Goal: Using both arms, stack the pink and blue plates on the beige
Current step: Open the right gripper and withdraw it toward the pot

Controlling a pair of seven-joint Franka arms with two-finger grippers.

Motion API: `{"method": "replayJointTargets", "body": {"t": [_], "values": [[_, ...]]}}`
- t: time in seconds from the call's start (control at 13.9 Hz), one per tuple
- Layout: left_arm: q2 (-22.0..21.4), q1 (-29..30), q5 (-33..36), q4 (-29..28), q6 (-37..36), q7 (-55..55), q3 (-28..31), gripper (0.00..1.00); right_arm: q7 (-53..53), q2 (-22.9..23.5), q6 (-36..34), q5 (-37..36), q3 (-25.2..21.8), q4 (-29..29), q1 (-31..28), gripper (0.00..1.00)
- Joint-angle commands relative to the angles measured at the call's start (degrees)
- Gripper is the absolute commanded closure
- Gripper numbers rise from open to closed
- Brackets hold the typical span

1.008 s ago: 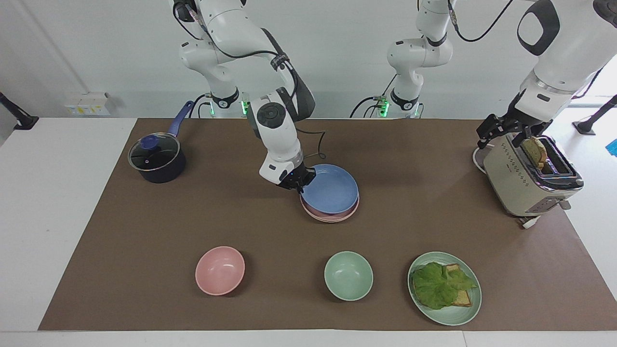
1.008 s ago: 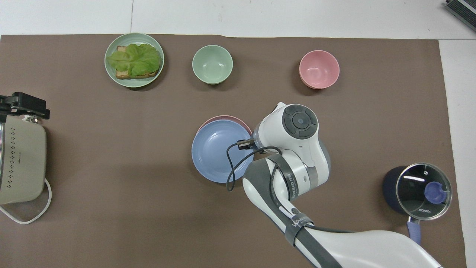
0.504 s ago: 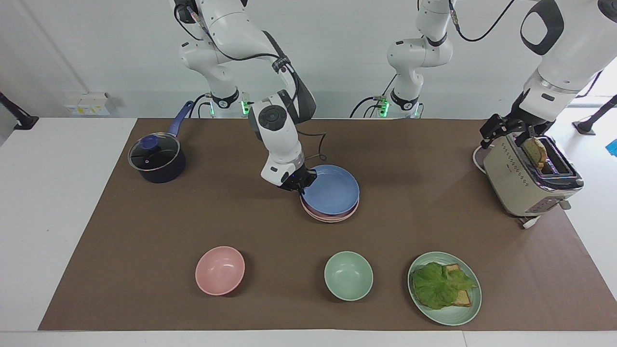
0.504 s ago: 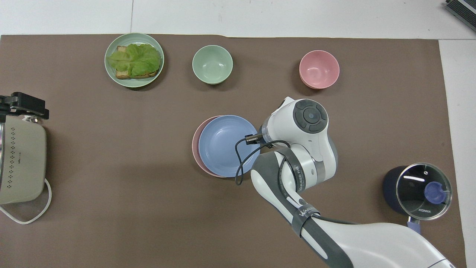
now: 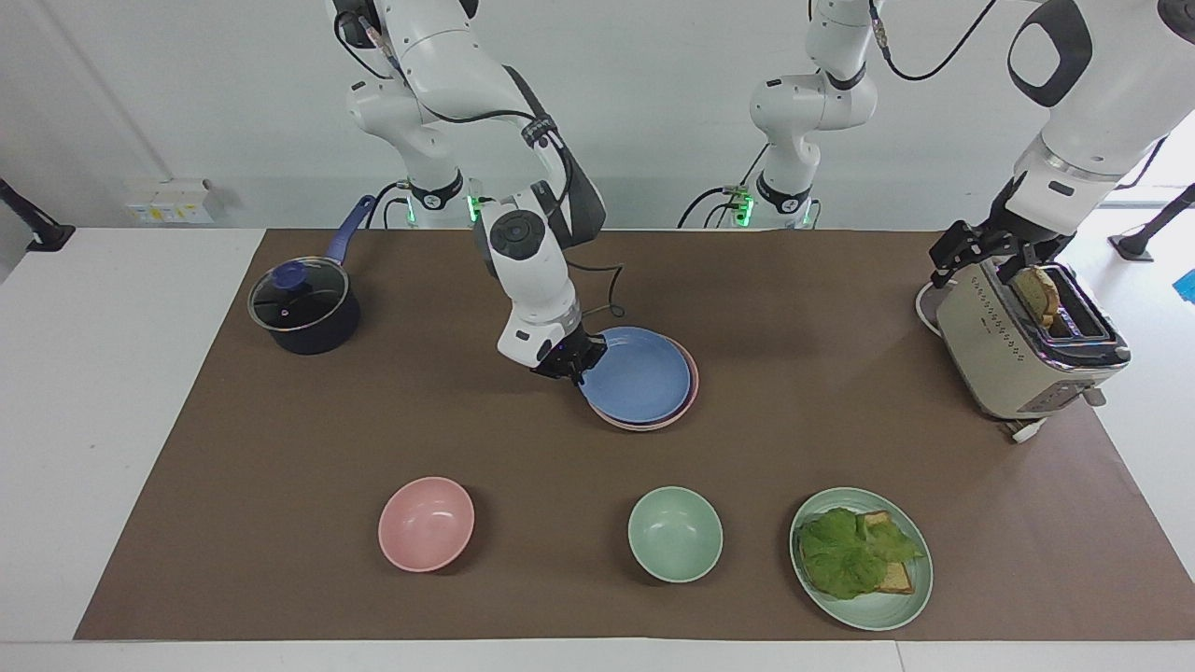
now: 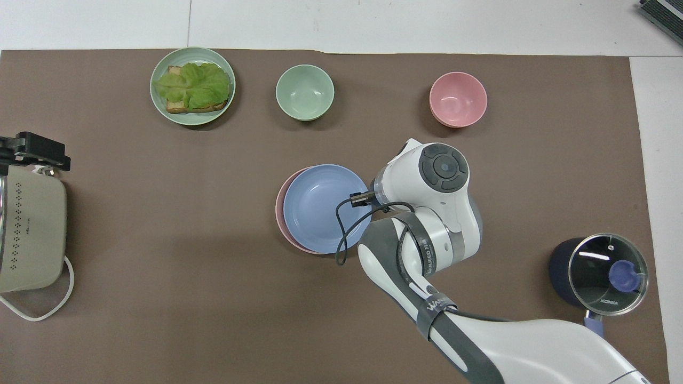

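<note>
blue plate [image 5: 638,375] has slid toward the right arm's end, offset on pink plate [image 5: 689,385]; right gripper [image 5: 567,363] pinches its rim. placing step; next centre, release. left gripper [image 5: 990,250] spread wide over toaster [image 5: 1013,350].

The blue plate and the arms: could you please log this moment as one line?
right claw: shut on blue plate rim | blue plate: over pink plate, off-centre | left claw: open, over toaster | beige plate: not visible
</note>
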Motion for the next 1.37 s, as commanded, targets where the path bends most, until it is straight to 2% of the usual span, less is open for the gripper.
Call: {"method": "replayJointTargets", "body": {"t": [0.0,0.14,0.22,0.29,0.36,0.43,0.58,0.86,1.15,1.3], "values": [[-0.9,-0.5,0.9,-0.3,-0.8,-0.4,0.3,0.00,-0.7,-0.2,0.6,1.9,0.4,-0.9,-0.2,1.00],[-0.9,-0.5,0.9,-0.3,-0.8,-0.4,0.3,0.00,-0.7,0.1,1.3,2.1,0.4,-0.8,-0.2,0.99],[-0.9,-0.5,0.9,-0.3,-0.8,-0.4,0.3,0.00,-0.7,0.2,1.6,3.1,0.4,-0.8,-0.1,0.77],[-0.9,-0.5,0.9,-0.3,-0.8,-0.4,0.3,0.00,-0.7,0.2,1.5,3.8,0.4,-0.8,-0.1,0.48],[-0.9,-0.5,0.9,-0.3,-0.8,-0.4,0.3,0.00,-0.1,0.2,1.5,3.9,0.4,-0.8,-0.1,0.06],[-0.9,-0.5,0.9,-0.3,-0.8,-0.4,0.3,0.00,0.7,0.2,1.5,3.8,0.4,-0.4,0.0,0.00],[-0.9,-0.5,0.9,-0.3,-0.8,-0.4,0.3,0.00,0.8,-0.3,0.8,3.6,0.1,0.6,-0.4,0.00],[-0.9,-0.5,0.9,-0.3,-0.8,-0.4,0.3,0.00,0.8,-6.0,-2.4,1.4,-0.7,0.9,-6.2,0.00],[-0.9,-0.5,0.9,-0.3,-0.8,-0.4,0.3,0.00,0.8,-8.9,-9.0,-9.1,-0.7,4.0,-13.4,0.00],[-0.9,-0.5,0.9,-0.3,-0.8,-0.4,0.3,0.00,1.7,-9.4,-13.7,-11.0,-1.0,6.1,-14.0,0.00]]}}
